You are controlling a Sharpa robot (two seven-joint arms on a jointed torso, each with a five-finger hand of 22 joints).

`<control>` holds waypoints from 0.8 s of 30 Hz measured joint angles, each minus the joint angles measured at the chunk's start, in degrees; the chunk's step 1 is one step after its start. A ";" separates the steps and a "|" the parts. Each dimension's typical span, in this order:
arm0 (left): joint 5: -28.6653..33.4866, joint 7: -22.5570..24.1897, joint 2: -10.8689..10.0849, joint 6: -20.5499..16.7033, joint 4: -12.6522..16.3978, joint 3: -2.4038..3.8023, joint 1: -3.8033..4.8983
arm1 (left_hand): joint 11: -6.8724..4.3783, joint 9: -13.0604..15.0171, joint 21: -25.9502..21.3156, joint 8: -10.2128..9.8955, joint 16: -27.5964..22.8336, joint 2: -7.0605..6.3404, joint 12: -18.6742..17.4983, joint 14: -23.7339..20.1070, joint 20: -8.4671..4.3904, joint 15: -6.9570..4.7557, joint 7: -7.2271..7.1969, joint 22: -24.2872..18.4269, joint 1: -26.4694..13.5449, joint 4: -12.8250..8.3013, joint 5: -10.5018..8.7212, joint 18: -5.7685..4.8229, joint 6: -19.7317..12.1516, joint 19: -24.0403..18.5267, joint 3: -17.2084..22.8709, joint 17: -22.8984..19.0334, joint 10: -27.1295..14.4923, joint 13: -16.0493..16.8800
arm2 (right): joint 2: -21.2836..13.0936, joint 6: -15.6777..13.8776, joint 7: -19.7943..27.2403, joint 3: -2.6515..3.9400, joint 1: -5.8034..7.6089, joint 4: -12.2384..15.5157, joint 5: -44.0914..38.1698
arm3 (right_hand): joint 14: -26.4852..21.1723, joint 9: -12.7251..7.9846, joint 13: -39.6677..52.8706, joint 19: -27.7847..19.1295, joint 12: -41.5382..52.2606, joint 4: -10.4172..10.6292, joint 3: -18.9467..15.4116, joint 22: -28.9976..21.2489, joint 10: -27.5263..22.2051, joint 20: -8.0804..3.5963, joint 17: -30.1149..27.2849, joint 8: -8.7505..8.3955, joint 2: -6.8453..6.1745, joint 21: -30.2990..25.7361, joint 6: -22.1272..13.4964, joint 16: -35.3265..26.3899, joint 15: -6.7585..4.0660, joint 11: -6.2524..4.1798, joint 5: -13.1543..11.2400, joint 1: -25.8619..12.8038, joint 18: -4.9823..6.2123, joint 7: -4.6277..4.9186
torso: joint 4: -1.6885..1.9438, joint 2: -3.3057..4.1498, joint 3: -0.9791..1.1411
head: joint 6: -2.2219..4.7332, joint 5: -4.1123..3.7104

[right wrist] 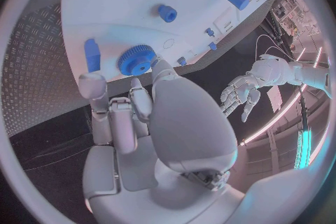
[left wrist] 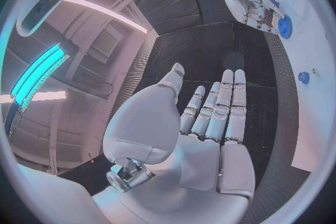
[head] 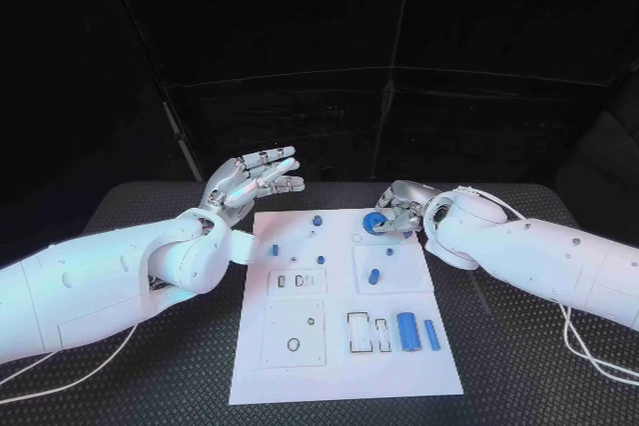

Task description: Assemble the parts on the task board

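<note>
The right hand (head: 400, 211) has its fingers at a blue gear (right wrist: 136, 60) at the far right of the task board (head: 340, 371) — flat on the board, likely to be picked up from there. The left hand (head: 253, 184) hangs spread and empty beyond the board's far left corner, clear of the work.

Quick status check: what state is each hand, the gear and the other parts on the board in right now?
Left hand: raised off the table beside the board, fingers apart, holding nothing.
Right hand: at the board's far edge, fingers on the gear.
Gear: flat on the board, touched by the right hand.
Two blue cylinders: lying loose on the board.
Board: flat on the table.
</note>
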 measured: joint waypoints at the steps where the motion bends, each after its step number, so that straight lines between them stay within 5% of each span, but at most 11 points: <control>1: 0.00 0.00 0.00 0.00 -0.02 0.00 0.00 | 0.00 0.00 0.00 0.00 0.00 0.00 0.00 0.00 0.00 0.00 0.00 0.00 0.00 0.00 0.00 0.00 0.00 0.00 0.00 0.00 0.00 0.00 | 0.04 0.00 -0.02 0.00 0.00 -0.01 -0.09 | 0.00 0.00 0.15 0.12 0.22 -0.16 -0.02 0.08 0.09 -0.12 0.00 0.18 0.15 0.05 0.00 0.00 0.00 -0.09 0.00 0.15 0.00 0.00 | -0.01 0.00 0.00 | 0.00 -0.02; 17: 0.05 -0.16 0.05 0.07 -0.09 0.00 -0.02 | 0.00 0.00 0.00 0.00 -0.22 0.00 0.00 0.00 0.00 0.00 0.00 -0.06 0.00 0.00 0.00 0.00 0.00 0.00 0.00 0.00 0.00 0.00 | 1.93 0.51 -0.45 -0.02 -0.12 -2.21 -2.12 | 0.00 -0.01 0.37 0.20 0.89 -0.68 0.05 0.70 0.59 -0.20 -0.01 0.30 0.36 0.29 0.38 0.23 0.00 -0.19 0.00 0.36 0.00 -0.02 | 0.12 0.02 0.01 | -0.33 0.10; 24: 0.06 -0.35 0.04 0.19 -0.15 -0.01 -0.02 | 0.00 0.00 0.00 0.00 -0.22 0.00 0.00 0.00 0.00 0.00 0.00 -0.05 0.00 0.00 0.00 0.00 0.00 0.00 0.00 -0.05 0.00 0.00 | 1.87 0.60 -0.53 -0.02 -0.15 -2.25 -2.89 | 0.00 -0.08 0.38 0.51 0.89 -1.18 0.23 0.80 0.59 -0.13 -0.01 0.30 0.74 0.29 0.38 0.23 0.00 -0.18 0.24 0.74 0.01 -0.02 | 0.10 0.02 0.01 | -0.63 0.81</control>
